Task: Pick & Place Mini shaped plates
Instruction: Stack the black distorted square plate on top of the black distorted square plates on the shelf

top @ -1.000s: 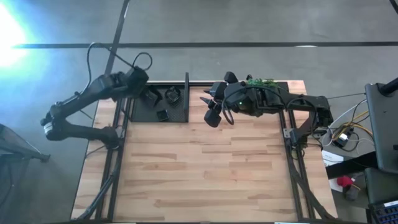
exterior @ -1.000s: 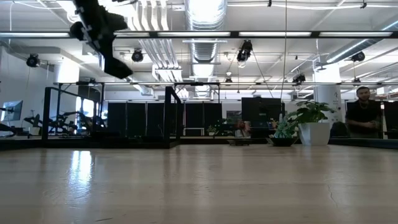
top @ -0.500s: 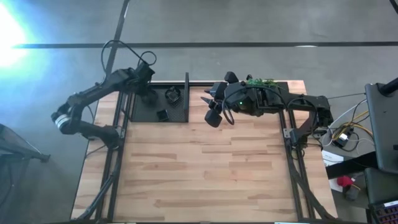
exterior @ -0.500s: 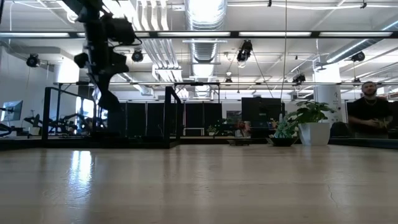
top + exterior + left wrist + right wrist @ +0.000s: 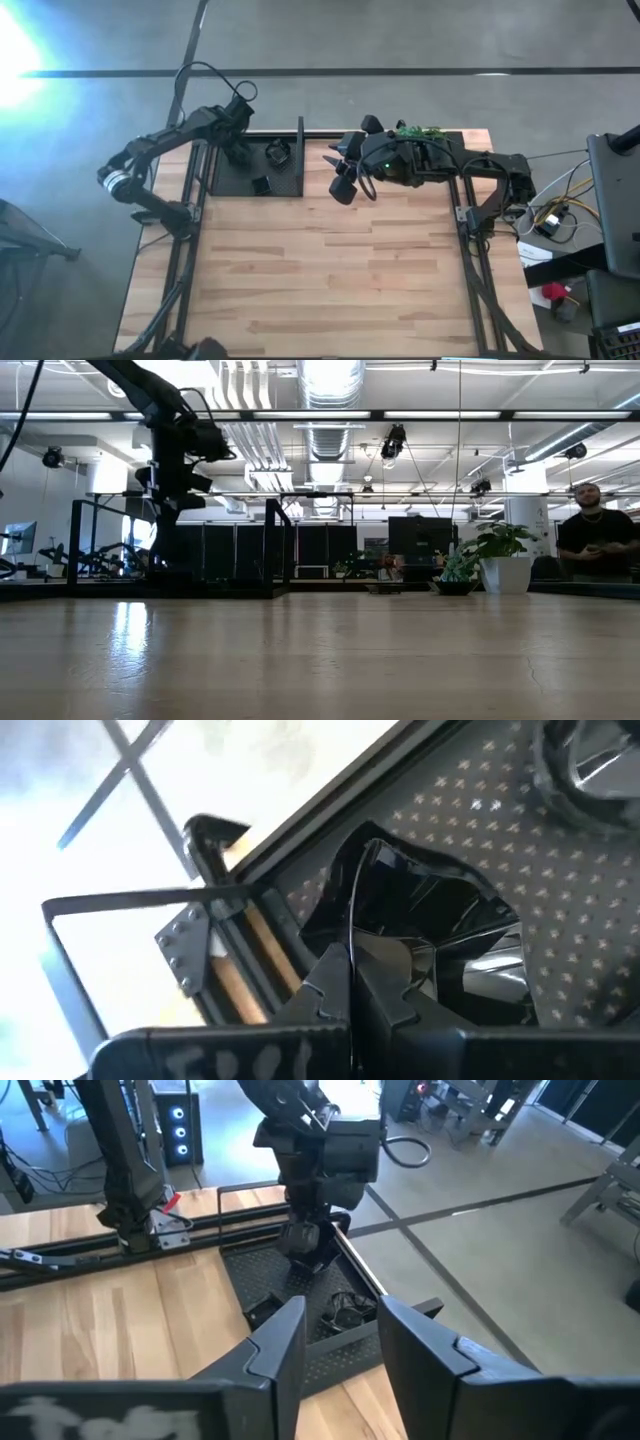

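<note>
The left end effector (image 5: pixel 240 155) was clamped on a glossy black mini plate (image 5: pixel 420 935), lowered over the black tray (image 5: pixel 228 180) at the worktop's (image 5: pixel 330 270) far left corner. The right end effector (image 5: pixel 343 172) hovered beside the tray with fingers spread, empty.

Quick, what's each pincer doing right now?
Left pincer: shut on a mini shaped plate, over the tray.
Right pincer: open, empty, above the table.
</note>
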Motion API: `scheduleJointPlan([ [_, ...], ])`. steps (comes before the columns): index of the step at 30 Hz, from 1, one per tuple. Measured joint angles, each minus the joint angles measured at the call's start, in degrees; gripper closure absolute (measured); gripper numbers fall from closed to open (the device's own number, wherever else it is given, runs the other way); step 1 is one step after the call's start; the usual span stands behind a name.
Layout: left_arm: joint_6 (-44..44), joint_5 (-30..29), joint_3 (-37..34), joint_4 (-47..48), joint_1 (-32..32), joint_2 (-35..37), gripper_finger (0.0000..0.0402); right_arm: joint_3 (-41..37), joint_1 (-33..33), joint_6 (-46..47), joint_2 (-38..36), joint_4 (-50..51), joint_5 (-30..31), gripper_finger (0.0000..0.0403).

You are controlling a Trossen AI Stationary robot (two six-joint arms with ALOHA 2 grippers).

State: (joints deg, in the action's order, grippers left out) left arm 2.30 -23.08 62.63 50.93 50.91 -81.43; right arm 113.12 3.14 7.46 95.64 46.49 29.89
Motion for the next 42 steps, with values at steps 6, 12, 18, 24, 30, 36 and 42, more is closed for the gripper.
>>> scheduleJointPlan([
  [6, 0.44, 2.71, -0.20, -2.50, 1.16, -0.58, 0.0402, 0.00, 0.00, 0.02, 0.00, -0.01, 0.01, 0.0287],
  [12, 0.30, 2.83, -0.20, -2.94, 2.65, -2.16, 0.0402, 0.00, 0.00, 0.02, 0.00, -0.01, 0.00, 0.0283],
  [18, 1.10, 4.65, -0.31, -3.38, 3.15, -3.89, 0.0402, 0.00, 0.00, 0.00, 0.00, -0.03, 0.01, 0.0286],
  [24, 1.93, 4.73, -0.31, -3.45, 3.25, -4.07, 0.0402, -0.02, 0.00, 0.02, 0.00, -0.01, 0.00, 0.0291],
  [30, 2.06, 4.80, -0.31, -3.45, 3.49, -3.91, 0.0402, -0.01, 0.00, 0.02, 0.00, -0.02, 0.01, 0.0289],
  [36, 2.22, 4.80, -0.31, -3.46, 3.49, -3.91, 0.0402, -0.02, 0.00, 0.02, 0.00, -0.04, 0.02, 0.0293],
  [42, 2.24, 4.80, -0.31, -3.53, 3.51, -3.91, 0.0402, -0.02, 0.00, 0.02, 0.00, -0.05, 0.00, 0.0291],
])
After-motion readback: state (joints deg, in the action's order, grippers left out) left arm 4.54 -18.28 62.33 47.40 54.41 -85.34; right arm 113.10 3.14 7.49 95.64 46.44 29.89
